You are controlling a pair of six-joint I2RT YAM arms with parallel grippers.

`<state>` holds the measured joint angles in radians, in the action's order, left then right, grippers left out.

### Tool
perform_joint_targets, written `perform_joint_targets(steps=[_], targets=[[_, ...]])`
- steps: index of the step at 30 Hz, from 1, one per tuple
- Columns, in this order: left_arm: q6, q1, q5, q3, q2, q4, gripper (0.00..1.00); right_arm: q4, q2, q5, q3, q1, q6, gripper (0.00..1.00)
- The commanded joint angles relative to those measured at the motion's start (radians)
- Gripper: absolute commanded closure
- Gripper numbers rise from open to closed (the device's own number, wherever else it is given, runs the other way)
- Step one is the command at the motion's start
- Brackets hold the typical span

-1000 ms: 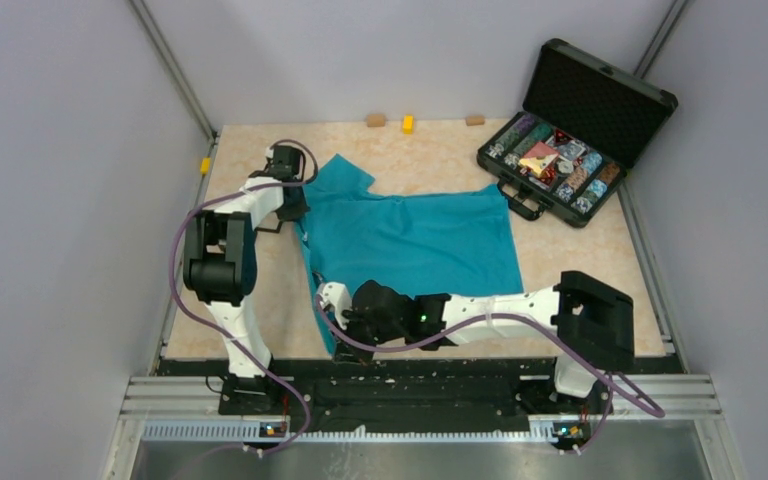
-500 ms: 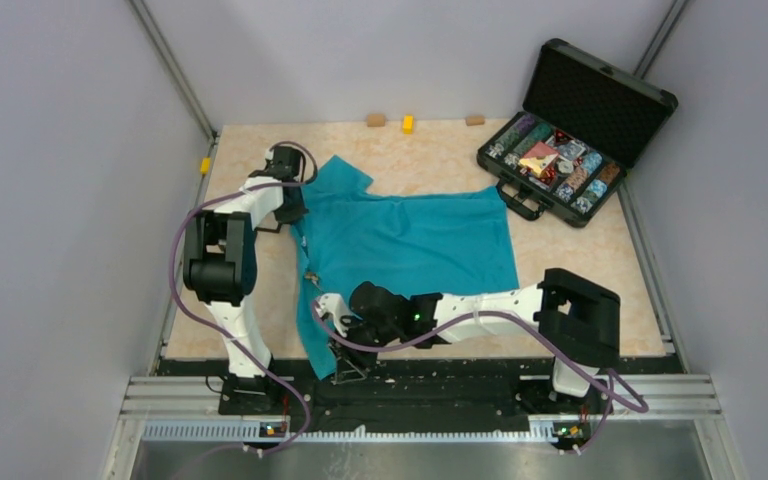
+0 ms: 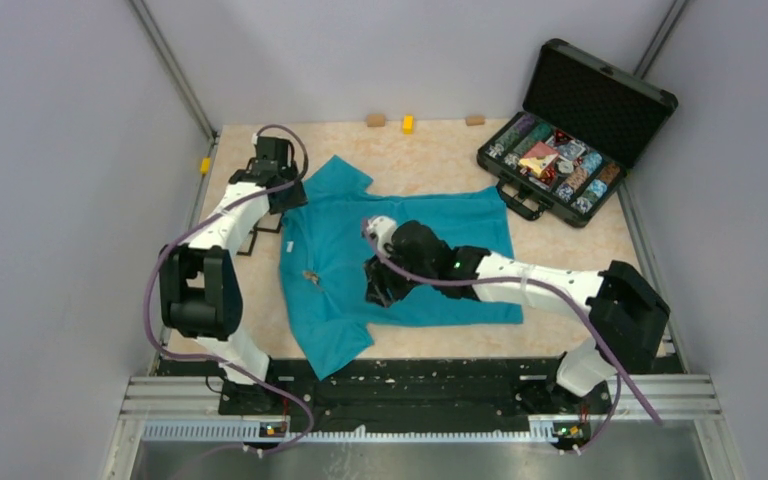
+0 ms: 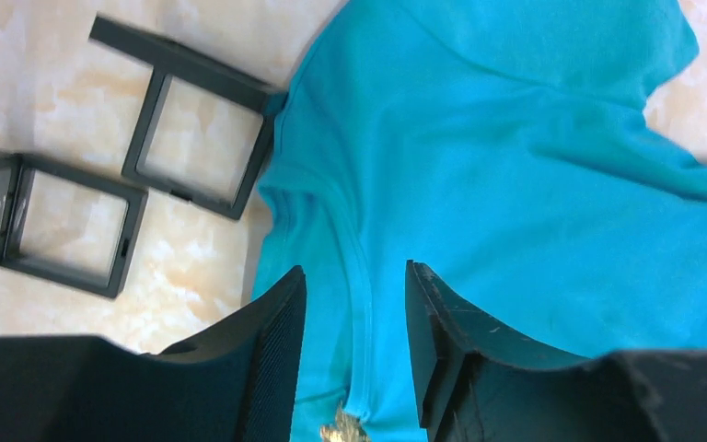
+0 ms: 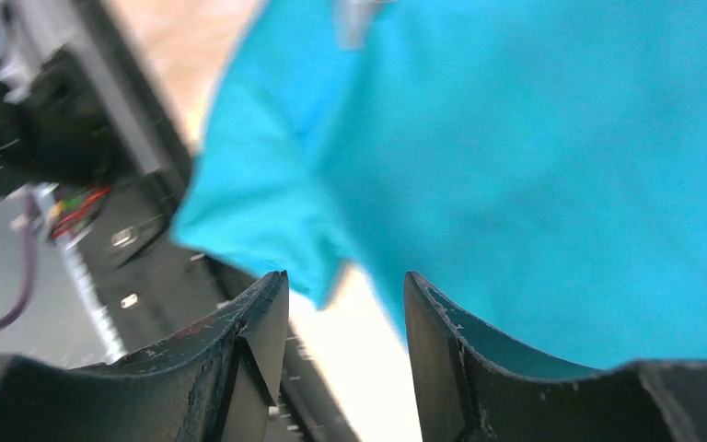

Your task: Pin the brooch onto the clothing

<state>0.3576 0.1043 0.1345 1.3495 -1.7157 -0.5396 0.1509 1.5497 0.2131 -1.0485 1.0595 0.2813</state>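
Note:
The clothing is a teal T-shirt spread flat on the table, collar to the left. The brooch is a tiny brownish ornament sitting on the shirt near the collar seam. It peeks in at the bottom edge of the left wrist view as the brooch. My left gripper hovers over the shirt's left edge, open, with only shirt fabric beneath the left gripper. My right gripper hangs over the shirt's middle. The right gripper is open and empty above the shirt.
Two empty black frame halves lie on the table left of the collar, also seen as black frames. An open black case of multicoloured trinkets stands at the far right. Small blocks sit along the back edge.
Both grippers have opened and let go of the shirt. The right arm swung from the near edge up over the shirt's middle. The near sleeve now lies flat, and the brooch shows.

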Motion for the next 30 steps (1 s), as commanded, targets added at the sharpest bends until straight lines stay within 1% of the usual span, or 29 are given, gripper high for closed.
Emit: perform_joint_targets(steps=[1,3,7,9,12,16,21,26,28,30], targets=[[0.046,0.012,-0.012,-0.096,0.104,-0.005,0.51,0.118,-0.038,-0.186,0.019,-0.136,0.001,0.49],[0.065,0.014,-0.014,-0.139,0.143,0.004,0.48,0.113,-0.041,-0.21,0.045,-0.212,0.0,0.48],[0.135,0.018,-0.054,-0.277,0.259,0.069,0.48,0.065,-0.009,-0.268,0.059,-0.321,-0.032,0.48],[0.169,0.02,-0.051,-0.35,0.328,0.094,0.48,0.044,0.026,-0.31,0.042,-0.334,-0.068,0.48],[0.194,0.02,0.003,-0.429,0.398,0.086,0.47,0.025,0.096,-0.361,-0.013,-0.346,-0.119,0.48],[0.233,0.019,0.069,-0.529,0.47,0.045,0.45,-0.003,0.192,-0.366,-0.105,-0.369,-0.173,0.48],[0.286,0.015,0.131,-0.646,0.56,0.032,0.42,-0.03,0.29,-0.345,-0.23,-0.389,-0.231,0.48],[0.285,-0.009,0.18,-0.711,0.588,0.023,0.47,-0.035,0.398,-0.326,-0.364,-0.395,-0.275,0.48],[0.286,-0.021,0.168,-0.727,0.584,0.036,0.47,-0.025,0.441,-0.328,-0.417,-0.396,-0.302,0.48],[0.289,-0.036,0.124,-0.744,0.573,0.067,0.48,-0.022,0.48,-0.325,-0.458,-0.398,-0.315,0.48]])
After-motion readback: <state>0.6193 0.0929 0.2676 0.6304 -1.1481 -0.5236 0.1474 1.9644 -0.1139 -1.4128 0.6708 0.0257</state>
